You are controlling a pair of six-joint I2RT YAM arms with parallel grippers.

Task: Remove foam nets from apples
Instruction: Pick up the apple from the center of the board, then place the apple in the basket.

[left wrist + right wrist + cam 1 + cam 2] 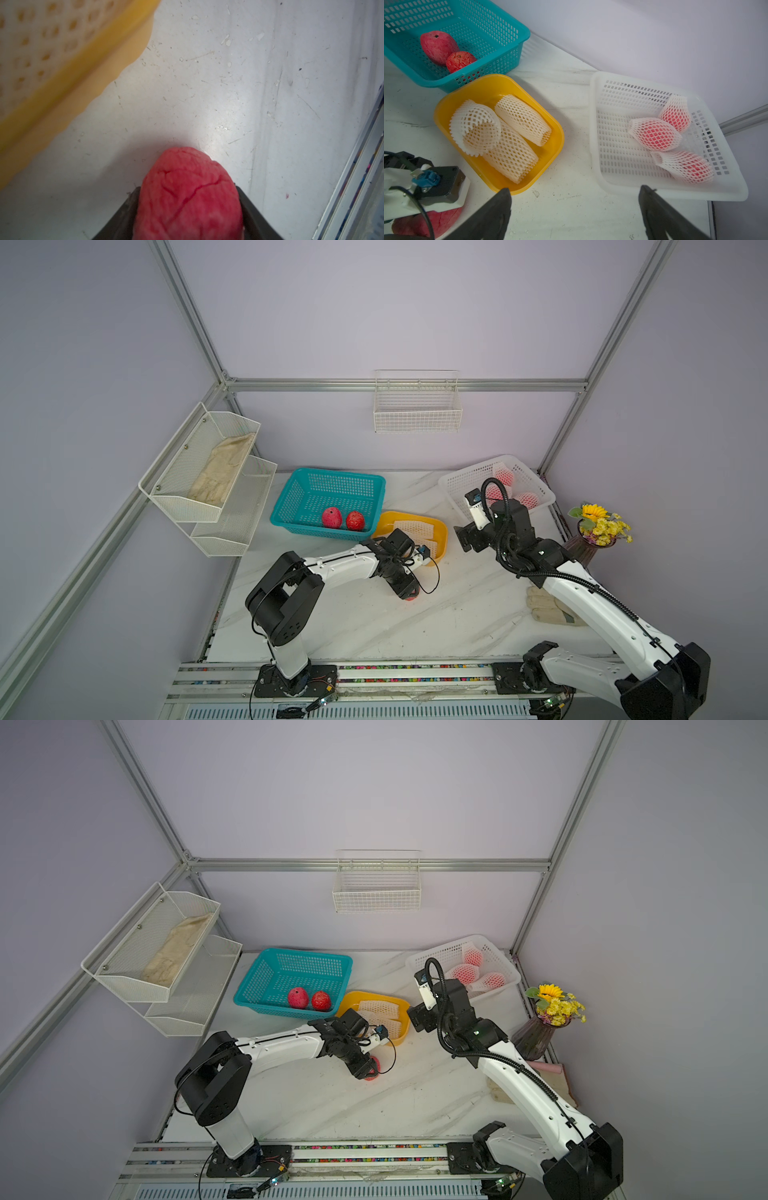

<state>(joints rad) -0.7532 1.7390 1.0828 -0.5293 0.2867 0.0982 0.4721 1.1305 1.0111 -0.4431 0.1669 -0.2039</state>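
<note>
Teal basket (286,497): two bare apples (331,517) inside. Left gripper (187,187) low over the tabletop (228,83), jaws pressed on both sides of a third bare apple (187,207), just beside the yellow tray (446,108) holding three empty foam nets (523,118). Right gripper (574,190) spread wide, empty, between the tray and the white lattice basket (591,93), where three netted apples (656,134) lie.

**Tabletop clearance: front open, back crowded**
Bare tabletop (374,626) spans the front. Along the back stand the teal basket (289,497), the yellow tray (440,112) just beside it, and the white basket (593,135). A free lane between tray and white basket lies under the spread right gripper (575,191). The left gripper (186,189), clamped on an apple (187,166), sits near the tray. Vase (534,1038) and glove (544,608) crowd the right edge.
</note>
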